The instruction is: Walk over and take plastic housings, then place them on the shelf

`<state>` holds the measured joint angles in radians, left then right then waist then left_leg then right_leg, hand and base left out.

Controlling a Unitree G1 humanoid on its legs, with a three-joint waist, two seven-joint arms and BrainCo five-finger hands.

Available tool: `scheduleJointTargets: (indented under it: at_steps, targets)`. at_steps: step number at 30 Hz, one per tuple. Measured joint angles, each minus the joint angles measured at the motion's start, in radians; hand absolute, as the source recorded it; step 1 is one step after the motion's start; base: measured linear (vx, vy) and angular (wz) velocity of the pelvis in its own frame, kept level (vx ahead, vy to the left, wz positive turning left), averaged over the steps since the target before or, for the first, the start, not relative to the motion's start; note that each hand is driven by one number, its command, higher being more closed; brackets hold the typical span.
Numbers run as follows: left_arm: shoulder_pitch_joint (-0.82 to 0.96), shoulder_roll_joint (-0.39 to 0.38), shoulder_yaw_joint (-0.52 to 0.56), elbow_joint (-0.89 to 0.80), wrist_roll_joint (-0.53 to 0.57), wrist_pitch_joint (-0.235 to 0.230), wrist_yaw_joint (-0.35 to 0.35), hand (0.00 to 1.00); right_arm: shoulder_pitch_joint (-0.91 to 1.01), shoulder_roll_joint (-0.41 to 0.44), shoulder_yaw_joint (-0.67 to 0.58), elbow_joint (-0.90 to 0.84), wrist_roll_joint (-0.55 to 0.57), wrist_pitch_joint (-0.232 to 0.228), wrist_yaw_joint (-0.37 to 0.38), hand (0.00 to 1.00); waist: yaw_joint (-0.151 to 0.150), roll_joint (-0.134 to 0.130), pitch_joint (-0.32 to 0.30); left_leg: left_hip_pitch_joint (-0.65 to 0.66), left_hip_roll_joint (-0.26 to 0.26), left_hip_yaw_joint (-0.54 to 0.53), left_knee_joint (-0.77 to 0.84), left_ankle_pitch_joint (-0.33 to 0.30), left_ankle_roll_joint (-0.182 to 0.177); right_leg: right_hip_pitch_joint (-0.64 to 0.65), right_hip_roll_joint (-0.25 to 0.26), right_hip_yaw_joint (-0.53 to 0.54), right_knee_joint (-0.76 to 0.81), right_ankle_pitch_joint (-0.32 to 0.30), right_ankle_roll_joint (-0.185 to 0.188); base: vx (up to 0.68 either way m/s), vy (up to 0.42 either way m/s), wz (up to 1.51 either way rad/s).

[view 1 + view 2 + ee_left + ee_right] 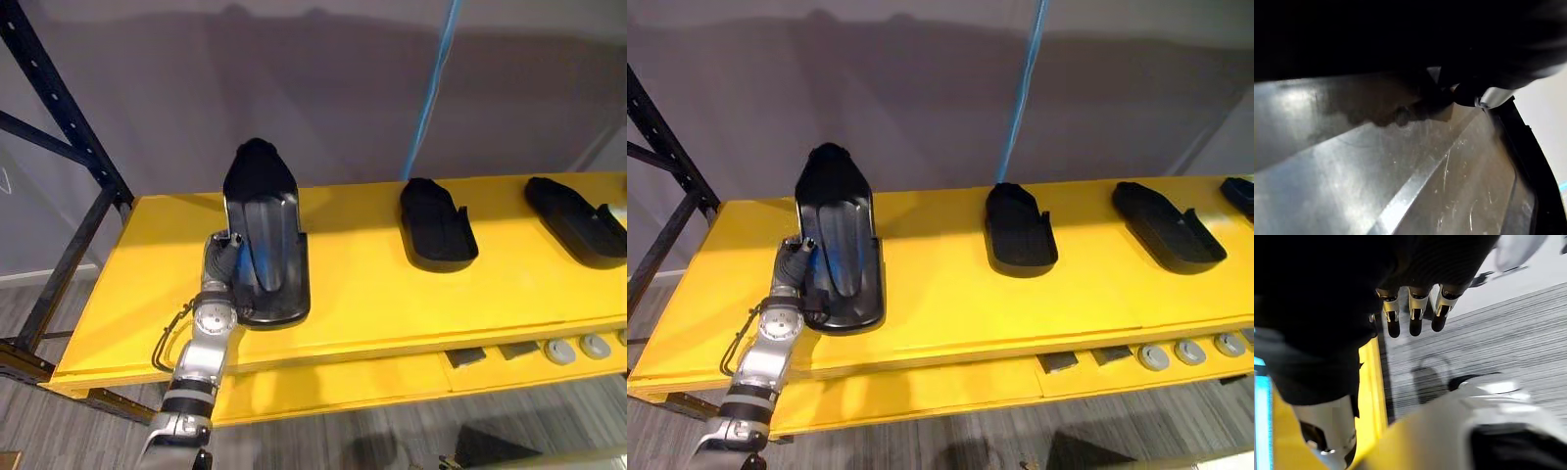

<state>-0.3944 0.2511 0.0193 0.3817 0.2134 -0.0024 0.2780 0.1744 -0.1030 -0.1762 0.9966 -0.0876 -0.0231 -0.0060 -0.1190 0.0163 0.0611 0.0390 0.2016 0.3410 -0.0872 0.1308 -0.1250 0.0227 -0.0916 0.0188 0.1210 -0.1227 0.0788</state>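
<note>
Now the left hand (223, 262) sits at the left edge of the leftmost plastic housing (263, 220), which stands on the yellow shelf (362, 289) with its far end tipped up, likely mid-placement; whether that hand grips it, I cannot tell; the right hand (1410, 316) hangs loose-fingered and empty; a second housing (438, 225) and a third housing (576, 219) lie flat further along the shelf.

Black plastic housing (263, 230) apparently tilted up, second housing (437, 225), third housing (573, 217) flat on yellow shelf (362, 299)

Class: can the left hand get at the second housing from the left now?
Probably not yet: the left hand is at the leftmost housing; the second housing lies apart across bare shelf.
</note>
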Motion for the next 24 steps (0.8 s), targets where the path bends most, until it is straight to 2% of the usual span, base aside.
scheduleJointTargets:
  at_steps: [2, 6, 10, 15, 19, 20, 24]
  targets:
    - [-0.011, 0.002, 0.015, 0.024, 0.007, 0.015, 0.0, 1.0, -0.003, -0.003, 0.0, -0.007, 0.0, 0.0, 0.001, 0.0, -0.016, 0.008, 0.005, -0.01, -0.002, -0.003, -0.004, 0.003, 0.005, -0.014, -0.002, 0.0, 0.002, -0.001, -0.001, -0.18, 0.022, 0.01]
    - [-0.068, 0.004, 0.026, 0.104, 0.008, 0.021, 0.0, 1.0, 0.003, 0.0, 0.0, -0.024, 0.0, 0.0, 0.001, 0.0, -0.018, 0.008, 0.012, -0.042, -0.004, -0.006, -0.004, 0.003, 0.005, -0.04, 0.0, 0.004, -0.006, 0.001, 0.005, -0.12, 0.024, 0.01]
    - [-0.112, 0.046, 0.056, 0.178, 0.007, 0.029, 0.003, 1.0, 0.004, 0.008, 0.0, -0.042, 0.0, -0.001, -0.002, 0.0, -0.027, -0.002, 0.027, -0.061, -0.009, 0.004, 0.0, 0.002, 0.004, -0.066, 0.0, 0.033, -0.008, 0.012, -0.004, 0.02, 0.017, -0.09]
    - [-0.214, 0.096, 0.112, 0.249, 0.006, 0.034, 0.007, 1.0, -0.007, 0.011, 0.0, -0.04, 0.0, -0.002, -0.003, 0.0, -0.027, -0.008, 0.036, -0.093, -0.007, 0.011, 0.002, 0.006, 0.003, -0.093, 0.005, 0.042, -0.015, 0.026, 0.006, 0.11, -0.003, -0.05]
    - [-0.274, 0.126, 0.112, 0.284, 0.006, 0.036, 0.009, 1.0, -0.017, 0.012, 0.001, -0.04, 0.0, -0.01, -0.003, 0.0, -0.035, -0.013, 0.055, -0.094, -0.006, 0.012, 0.01, 0.002, 0.003, -0.094, 0.005, 0.042, -0.007, 0.028, 0.005, 0.08, -0.008, -0.01]
    - [-0.289, 0.126, 0.111, 0.29, 0.006, 0.036, 0.008, 0.0, -0.02, 0.012, 0.001, -0.042, 0.0, -0.015, -0.003, 0.0, -0.034, -0.014, 0.065, -0.096, -0.006, 0.012, 0.016, -0.001, 0.003, -0.094, 0.003, 0.041, -0.006, 0.028, 0.004, 0.0, 0.0, 0.0]
    - [-0.308, 0.134, 0.079, 0.31, 0.008, 0.035, 0.007, 0.0, -0.021, 0.015, 0.002, -0.052, 0.001, -0.024, -0.004, 0.0, -0.034, -0.016, 0.083, -0.125, -0.001, 0.015, 0.052, -0.026, 0.004, -0.113, 0.001, 0.044, -0.002, 0.029, 0.005, 0.0, -0.004, -0.03]
